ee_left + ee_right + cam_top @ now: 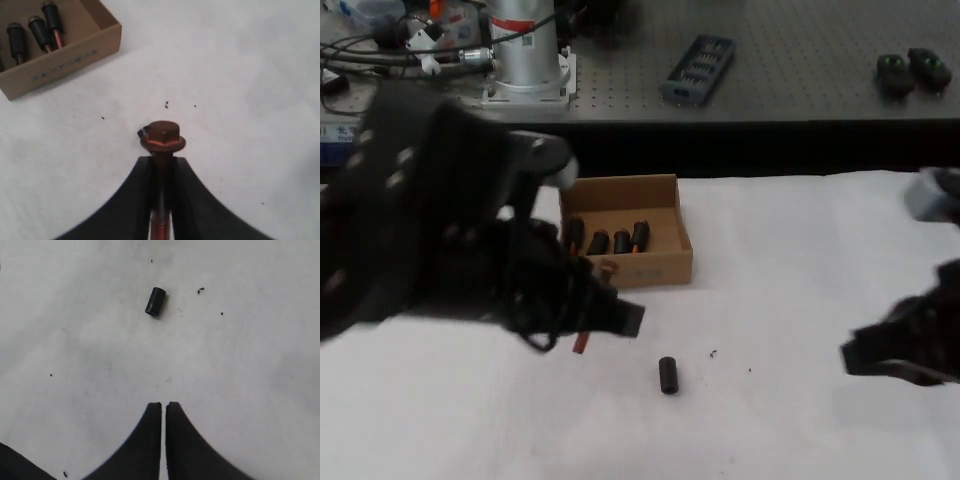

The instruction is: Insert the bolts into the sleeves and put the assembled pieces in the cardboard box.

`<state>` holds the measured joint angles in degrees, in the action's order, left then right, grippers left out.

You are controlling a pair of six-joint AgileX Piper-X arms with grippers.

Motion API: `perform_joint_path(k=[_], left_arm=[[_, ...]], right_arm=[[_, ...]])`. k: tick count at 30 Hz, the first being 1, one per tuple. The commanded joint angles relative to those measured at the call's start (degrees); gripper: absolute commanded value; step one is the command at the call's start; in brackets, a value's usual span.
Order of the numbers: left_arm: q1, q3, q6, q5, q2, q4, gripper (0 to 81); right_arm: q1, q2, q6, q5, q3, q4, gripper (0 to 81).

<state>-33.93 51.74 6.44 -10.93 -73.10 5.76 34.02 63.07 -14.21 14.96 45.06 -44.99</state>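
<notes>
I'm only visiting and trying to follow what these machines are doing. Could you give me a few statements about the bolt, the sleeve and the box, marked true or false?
1. The left gripper is shut on a bolt. True.
2. The cardboard box is empty. False: four assembled pieces lie in it.
3. A loose black sleeve lies on the white cloth, outside the box. True.
4. The right gripper holds the sleeve. False: it is shut on nothing, and the sleeve lies on the cloth apart from it.
</notes>
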Motion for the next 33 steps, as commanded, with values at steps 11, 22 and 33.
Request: perform_joint_path(k=[11, 22, 33], left_arm=[[0.0, -13.5, 4.2, -2.7, 27.0, -9.8, 0.6], [2.3, -13.6, -0.2, -2.2, 38.7, 4.6, 0.6], [2.4, -13.6, -1.8, -2.2, 42.5, 11.3, 0.6]], right_arm=[[8.2, 23.5, -3.2, -1.5, 13.2, 5.5, 1.4], [8.3, 38.3, -5.6, -4.8, 25.5, 3.7, 29.3], [10.1, 48.7, -8.1, -8.5, 31.5, 2.6, 28.8]])
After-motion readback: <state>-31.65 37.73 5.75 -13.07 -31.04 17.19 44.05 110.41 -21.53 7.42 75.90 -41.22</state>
